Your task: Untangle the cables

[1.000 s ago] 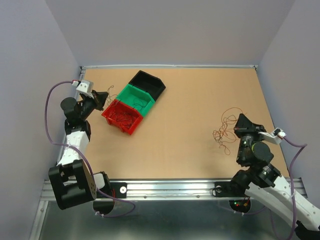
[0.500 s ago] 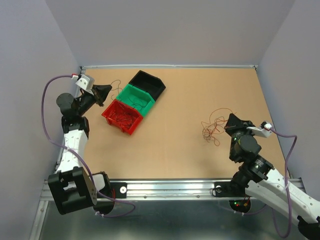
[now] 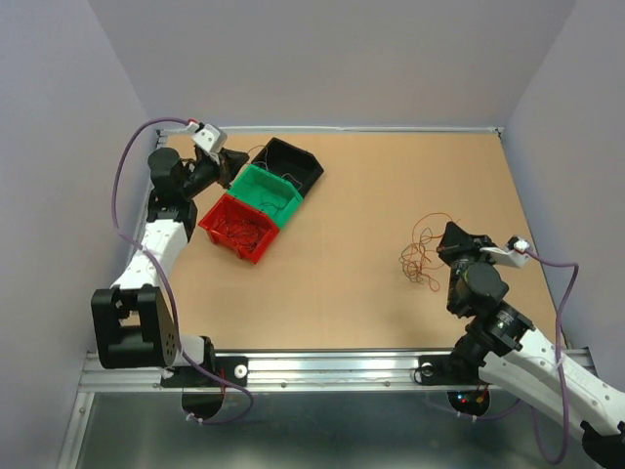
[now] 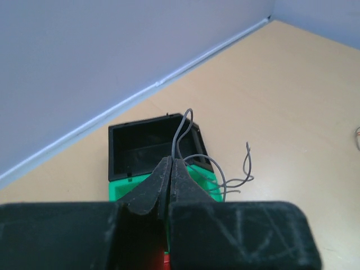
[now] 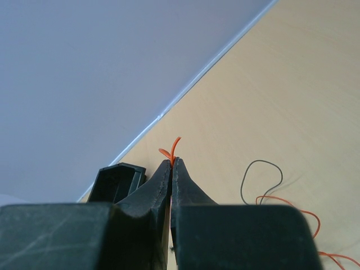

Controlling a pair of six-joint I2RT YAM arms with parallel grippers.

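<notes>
Two cables (image 3: 422, 256) near opposite table (image 3: 352, 244) edges

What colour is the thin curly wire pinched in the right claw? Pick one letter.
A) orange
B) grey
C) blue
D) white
A: the right wrist view shows a thin orange wire poking out from between the shut tips of the right claw.

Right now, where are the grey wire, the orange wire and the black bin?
grey wire (image 4: 178, 135), left wrist view, the loop rising above the left pincer (image 4: 171, 161).
orange wire (image 5: 175, 147), right wrist view, the bit poking out of the right pincer (image 5: 171, 162).
black bin (image 3: 290, 164), top view, its inside floor.
</notes>
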